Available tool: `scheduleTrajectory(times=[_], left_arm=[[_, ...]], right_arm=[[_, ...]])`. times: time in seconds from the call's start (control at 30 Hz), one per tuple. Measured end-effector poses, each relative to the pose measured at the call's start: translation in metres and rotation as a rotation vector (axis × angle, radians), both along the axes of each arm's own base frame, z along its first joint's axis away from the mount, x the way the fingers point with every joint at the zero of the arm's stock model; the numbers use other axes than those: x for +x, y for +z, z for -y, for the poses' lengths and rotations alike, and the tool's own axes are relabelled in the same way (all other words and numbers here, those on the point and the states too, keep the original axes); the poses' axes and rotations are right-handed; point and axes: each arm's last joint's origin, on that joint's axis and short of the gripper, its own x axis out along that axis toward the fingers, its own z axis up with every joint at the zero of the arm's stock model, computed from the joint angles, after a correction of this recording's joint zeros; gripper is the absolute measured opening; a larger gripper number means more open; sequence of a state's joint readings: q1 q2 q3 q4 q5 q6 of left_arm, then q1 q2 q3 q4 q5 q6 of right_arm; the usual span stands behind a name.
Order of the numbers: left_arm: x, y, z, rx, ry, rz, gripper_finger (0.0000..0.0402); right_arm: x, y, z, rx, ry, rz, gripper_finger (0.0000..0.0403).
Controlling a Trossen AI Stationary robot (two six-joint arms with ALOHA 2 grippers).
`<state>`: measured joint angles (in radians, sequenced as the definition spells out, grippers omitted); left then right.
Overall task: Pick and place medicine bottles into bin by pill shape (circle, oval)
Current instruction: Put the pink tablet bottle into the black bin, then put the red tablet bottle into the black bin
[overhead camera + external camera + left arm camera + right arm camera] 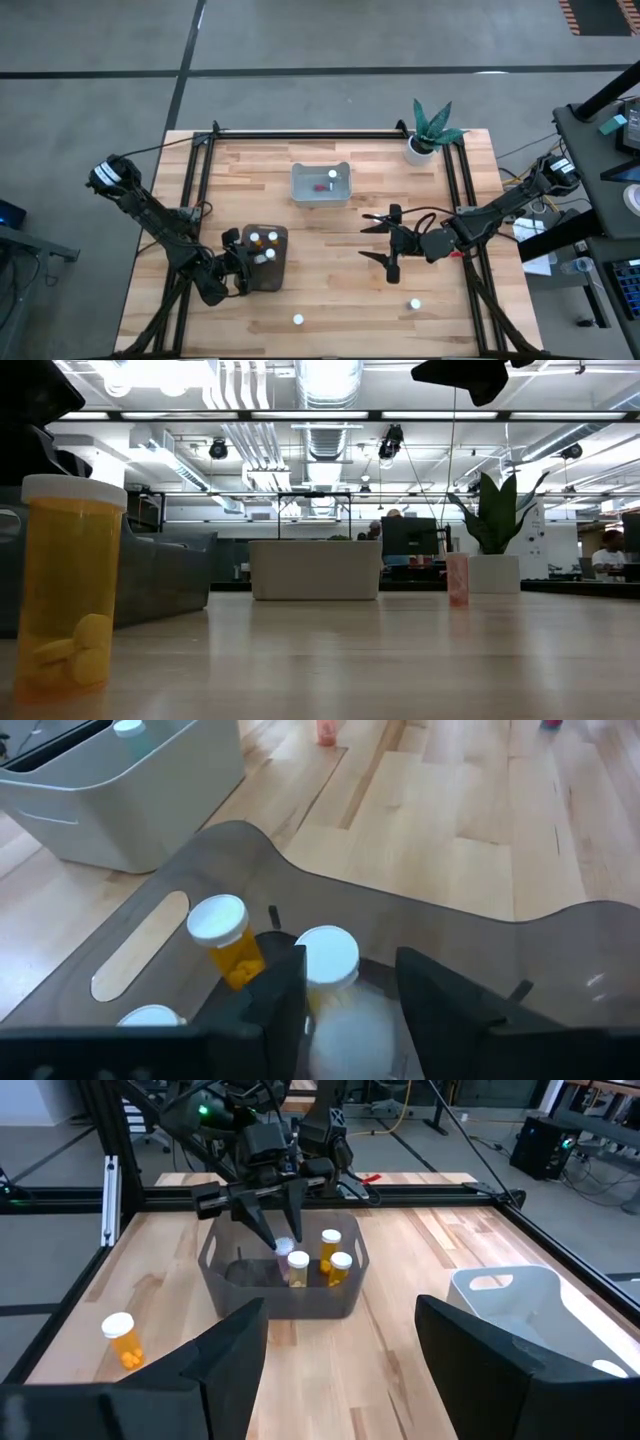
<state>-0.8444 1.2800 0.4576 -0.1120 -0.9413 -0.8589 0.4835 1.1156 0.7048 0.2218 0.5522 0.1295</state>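
My left gripper (243, 264) reaches down into the dark grey bin (280, 275) at the table's near left. It is shut on a pale medicine bottle (328, 958) with a white cap. Other white-capped bottles, some amber (225, 935), stand in that bin on their bases. My right gripper (383, 240) hovers open and empty at mid-table; it also shows in its own wrist view (340, 1370). Two loose bottles stand on the table near the front edge: an amber one (298, 320) and another (415, 303). The white bin (320, 198) holds a pink bottle and a white-capped one. My left gripper has the pale bottle between its two fingers (275, 1005), and the bottle's body (350, 1030) fills the gap between them. The fingers come from above, pointing down into the dark bin (275, 1230). I cannot tell whether the bottle rests on the bin's floor.
A white plant pot (420, 150) with a green plant stands at the far right corner. Black rails (300, 133) frame the far, left and right sides of the table. Bare wood lies between the two bins and along the near edge.
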Motion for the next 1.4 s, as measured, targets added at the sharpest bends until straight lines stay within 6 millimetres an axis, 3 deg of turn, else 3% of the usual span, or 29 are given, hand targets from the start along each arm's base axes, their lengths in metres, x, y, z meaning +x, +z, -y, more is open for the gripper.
scheduleTrajectory(times=[0.73, 1.13, 1.4], left_arm=[[0.002, 0.009, 0.003, -0.025, -0.003, 0.024, 0.0153], [0.024, 0.06, 0.011, 0.018, -0.045, 0.1, 0.0153], [0.044, 0.103, -0.003, 0.092, -0.027, 0.151, 0.0153]], right_arm=[[0.0, 0.0, 0.0, 0.0, 0.0, 0.0, 0.0247], [-0.001, -0.003, 0.0, 0.059, -0.019, -0.021, 0.0247], [-0.002, -0.004, 0.001, 0.113, -0.056, -0.106, 0.0247]])
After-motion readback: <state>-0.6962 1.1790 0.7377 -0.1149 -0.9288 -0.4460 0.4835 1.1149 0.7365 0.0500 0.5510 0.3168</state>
